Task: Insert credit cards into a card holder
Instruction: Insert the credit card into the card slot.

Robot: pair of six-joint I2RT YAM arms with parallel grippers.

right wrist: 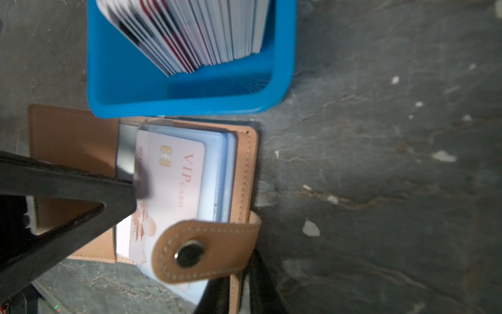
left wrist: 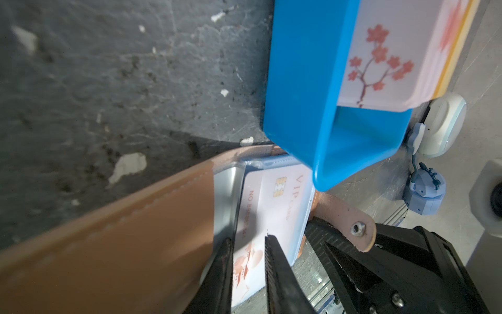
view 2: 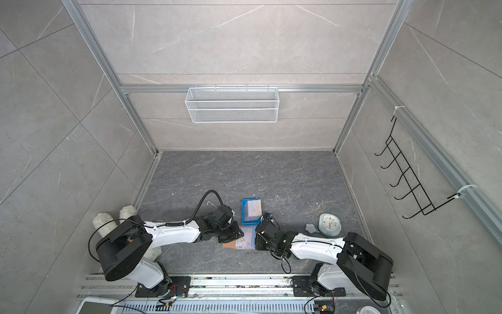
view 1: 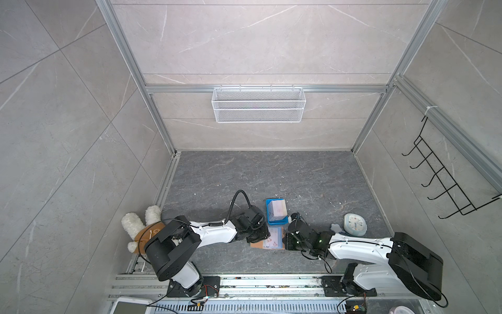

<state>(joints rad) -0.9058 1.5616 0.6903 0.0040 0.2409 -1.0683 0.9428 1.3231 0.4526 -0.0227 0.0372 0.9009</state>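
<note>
Card holder (right wrist: 244, 168) lies open on table (view 1: 244, 176) beside blue tray (right wrist: 190, 106), right gripper (right wrist: 236, 288) nearly shut on its edge; left gripper (left wrist: 248, 244) a slit apart at credit card (right wrist: 173, 174), grip unclear; slide it flat, square to sleeve (right wrist: 214, 174)

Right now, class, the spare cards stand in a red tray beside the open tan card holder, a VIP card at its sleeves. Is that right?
No: the tray is blue, not red, as the right wrist view shows. The spare cards stand in it beside the open tan card holder, a VIP card at its sleeves.
</note>
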